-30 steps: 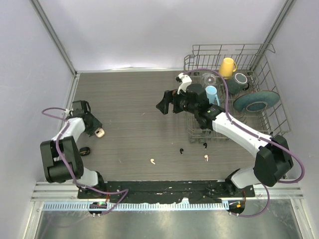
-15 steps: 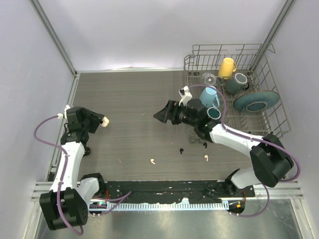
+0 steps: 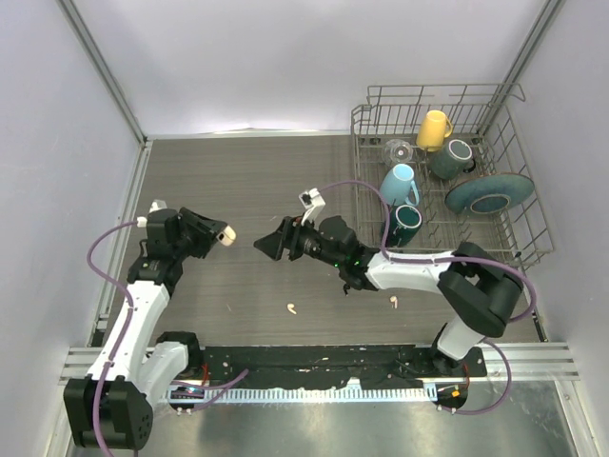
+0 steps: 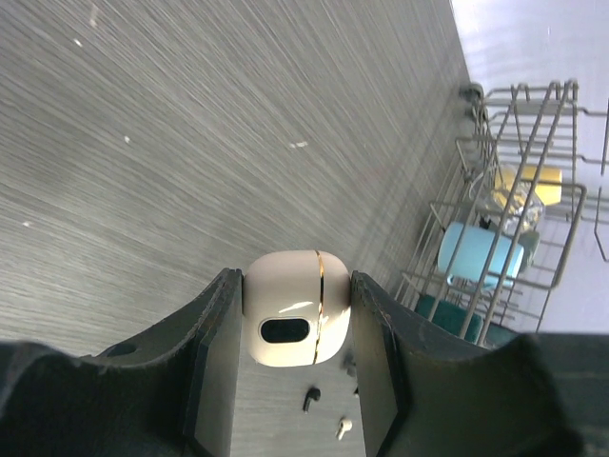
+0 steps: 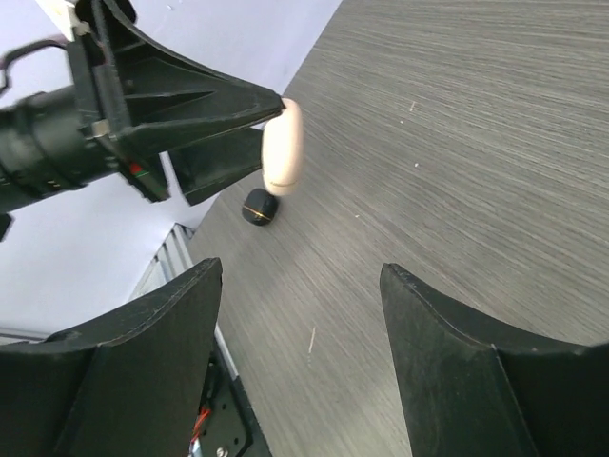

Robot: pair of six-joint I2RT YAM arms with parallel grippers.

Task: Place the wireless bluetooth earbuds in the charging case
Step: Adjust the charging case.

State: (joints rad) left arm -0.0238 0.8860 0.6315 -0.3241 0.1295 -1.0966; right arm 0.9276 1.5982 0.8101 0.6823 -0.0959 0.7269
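Note:
My left gripper (image 3: 219, 234) is shut on a cream-white charging case (image 3: 227, 236) and holds it above the table. In the left wrist view the closed case (image 4: 285, 295), with a gold seam, sits between my fingers. My right gripper (image 3: 267, 246) is open and empty, facing the case from the right; in its wrist view (image 5: 300, 269) the case (image 5: 283, 148) hangs ahead. A black case (image 5: 259, 207) lies on the table beyond. Two cream-white earbuds (image 3: 291, 308) (image 3: 393, 302) lie near the front. A black earbud (image 4: 310, 398) shows below the case; the other black one is hidden.
A wire dish rack (image 3: 519, 143) at the back right holds a yellow mug (image 3: 435, 127), a light blue cup (image 3: 398, 183), dark teal mugs (image 3: 404, 219) and a plate (image 3: 490, 193). Walls close in the left, back and right sides.
My left gripper has lifted the cream case and carried it right, toward the middle. My right gripper has swung left and down from the rack toward it, still open.

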